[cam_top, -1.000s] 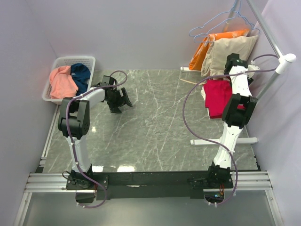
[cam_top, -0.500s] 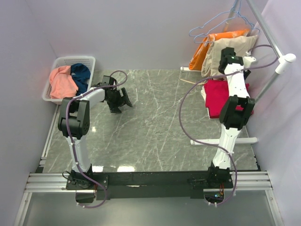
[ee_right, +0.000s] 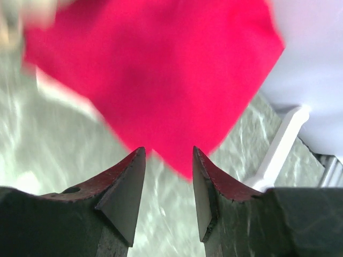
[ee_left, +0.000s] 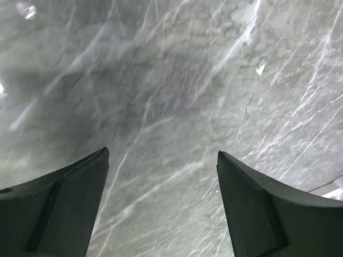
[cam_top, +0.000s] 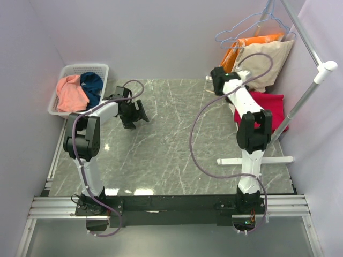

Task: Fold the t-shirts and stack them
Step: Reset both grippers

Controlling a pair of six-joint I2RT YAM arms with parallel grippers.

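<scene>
Right tool [ee_right: 169, 152] — parted, empty, facing crimson t-shirt [ee_right: 155, 69]; left tool [ee_left: 162, 151] wide over tabletop [ee_left: 171, 80]. Risk: shallow pinch, cloth slips free.

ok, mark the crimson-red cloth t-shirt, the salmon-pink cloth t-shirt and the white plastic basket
crimson-red cloth t-shirt [cam_top: 273, 110]: top view, right half.
salmon-pink cloth t-shirt [cam_top: 71, 92]: top view, middle.
white plastic basket [cam_top: 88, 66]: top view, far rim.

desk [cam_top: 177, 144]: you see a grey stone look, smooth and shiny, with thin white lines | bright red t-shirt [ee_right: 161, 69]: soft matt cloth | pink t-shirt [cam_top: 71, 93] and dark blue t-shirt [cam_top: 94, 85]: soft crumpled cloth | basket [cam_top: 86, 68]: white plastic with holes | your left gripper [ee_left: 162, 155]: jaws dark, matt, smooth
</scene>
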